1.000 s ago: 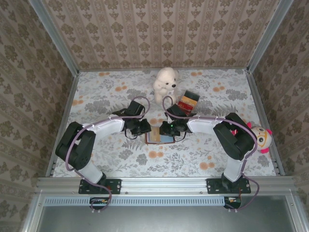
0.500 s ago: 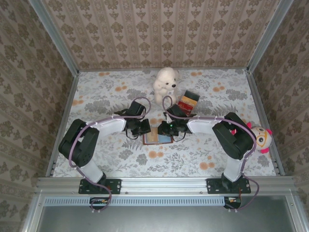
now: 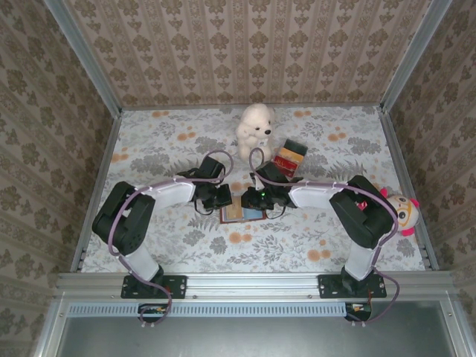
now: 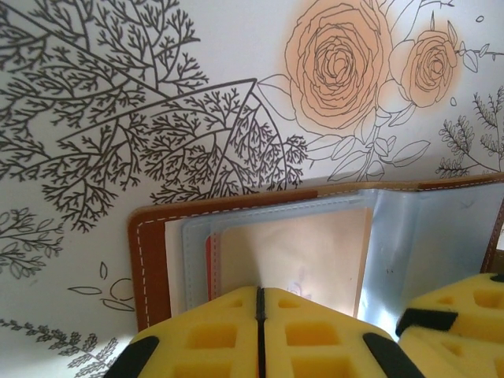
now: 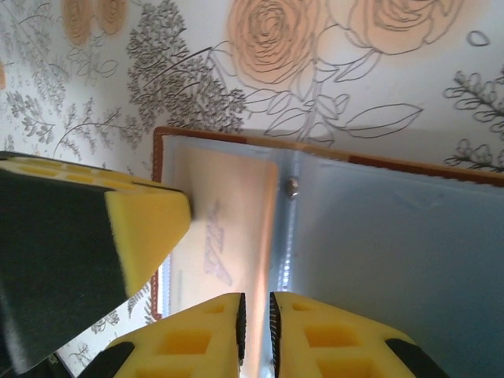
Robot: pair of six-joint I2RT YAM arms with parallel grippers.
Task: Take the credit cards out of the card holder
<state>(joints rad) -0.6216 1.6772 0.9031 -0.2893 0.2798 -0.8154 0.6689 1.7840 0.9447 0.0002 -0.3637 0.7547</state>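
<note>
At card holder edges: left tool, right tool slightly apart; bare table alongside.

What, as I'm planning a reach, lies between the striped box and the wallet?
The right gripper, tips on the wallet, lies between it and the striped box, in the top view.

- from the top external view we look down and forward from above and behind the arm bases, far enough off to take in the whole tabletop.
- in the left wrist view we sit just behind the left gripper, facing down, very close to the card holder.
- in the right wrist view we ride behind the right gripper, equally close, coming from the opposite side.
- all three views share the open card holder, and each wrist view catches the other gripper at its edge.
</note>
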